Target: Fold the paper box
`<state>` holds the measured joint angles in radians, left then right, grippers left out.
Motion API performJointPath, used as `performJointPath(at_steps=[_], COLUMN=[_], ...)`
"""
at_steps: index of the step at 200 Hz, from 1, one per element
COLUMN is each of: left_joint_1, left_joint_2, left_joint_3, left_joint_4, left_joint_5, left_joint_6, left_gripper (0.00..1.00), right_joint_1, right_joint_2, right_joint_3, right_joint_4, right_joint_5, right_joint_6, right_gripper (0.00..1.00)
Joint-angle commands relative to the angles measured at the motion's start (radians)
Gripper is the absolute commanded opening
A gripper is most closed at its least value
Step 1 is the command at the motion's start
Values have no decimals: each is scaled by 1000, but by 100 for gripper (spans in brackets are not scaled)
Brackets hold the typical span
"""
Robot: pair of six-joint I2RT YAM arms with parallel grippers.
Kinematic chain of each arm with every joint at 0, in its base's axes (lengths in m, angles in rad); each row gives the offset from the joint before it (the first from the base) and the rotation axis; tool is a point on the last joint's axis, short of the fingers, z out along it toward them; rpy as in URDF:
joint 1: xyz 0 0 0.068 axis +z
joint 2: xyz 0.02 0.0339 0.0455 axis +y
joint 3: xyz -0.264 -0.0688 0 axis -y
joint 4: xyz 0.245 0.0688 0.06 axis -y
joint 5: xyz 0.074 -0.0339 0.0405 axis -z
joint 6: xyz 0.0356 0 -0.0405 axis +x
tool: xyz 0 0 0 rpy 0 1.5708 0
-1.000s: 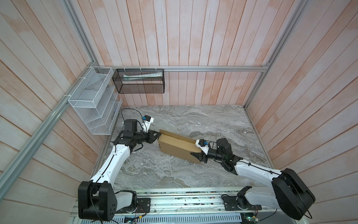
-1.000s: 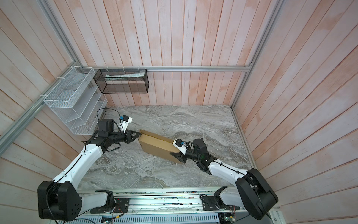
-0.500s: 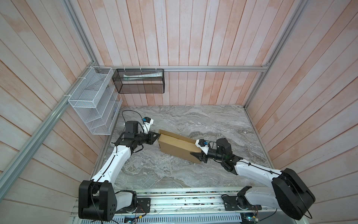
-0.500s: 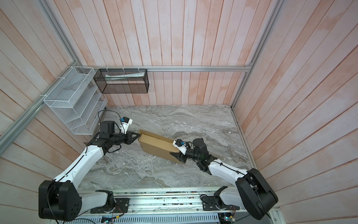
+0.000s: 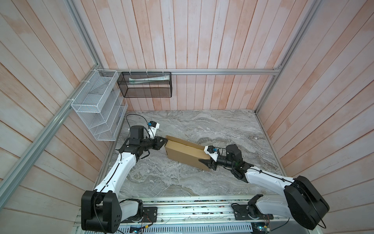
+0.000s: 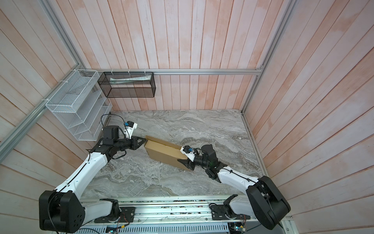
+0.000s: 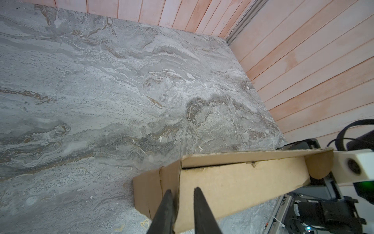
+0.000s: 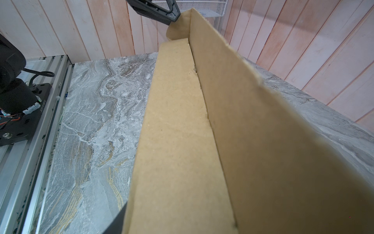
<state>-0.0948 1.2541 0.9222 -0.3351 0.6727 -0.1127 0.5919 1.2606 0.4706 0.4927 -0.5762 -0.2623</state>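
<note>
Box (image 5: 186, 154) of plain tan cardboard, partly folded, rests at the centre of a grey marble table (image 5: 182, 182) in both top views. Its length runs from 10 o'clock to 4 o'clock. A long flap (image 8: 273, 131) stands up along its 12 o'clock side.

Left gripper (image 5: 162, 141) meets the box's 10 o'clock end. In the left wrist view its jaws are a narrow slit apart, nearly closed. The edge of the end flap (image 7: 170, 178) sits in that slit. It lies against one finger (image 7: 165, 208) and clear of the other, so the jaws do not clamp it.

Right gripper (image 5: 204, 162) is at the 4 o'clock end, jaws about half apart. One finger (image 8: 118, 220) lies along the box's 6 o'clock side. The other finger is behind the long flap, and the jaws most likely clamp the box.
</note>
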Motion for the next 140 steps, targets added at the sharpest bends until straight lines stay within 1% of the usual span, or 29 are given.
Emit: performJointPath(at_steps=[1, 31, 97, 140], left_joint_1=[-6, -8, -33, -36], left_joint_2=[-18, -12, 19, 25], left_joint_3=[39, 41, 40, 22], left_joint_4=[15, 14, 31, 62], left_joint_5=[8, 0, -41, -79], left_joint_6=[-7, -7, -2, -8], left_gripper=[18, 12, 12, 6], right_joint_1=[-2, -3, -3, -2], right_joint_2=[0, 0, 11, 14], right_joint_3=[20, 21, 29, 36], right_joint_4=[-17, -17, -12, -17], right_joint_5=[-1, 1, -2, -1], right_joint_6=[-8, -8, -5, -4], right_gripper=[29, 29, 29, 29])
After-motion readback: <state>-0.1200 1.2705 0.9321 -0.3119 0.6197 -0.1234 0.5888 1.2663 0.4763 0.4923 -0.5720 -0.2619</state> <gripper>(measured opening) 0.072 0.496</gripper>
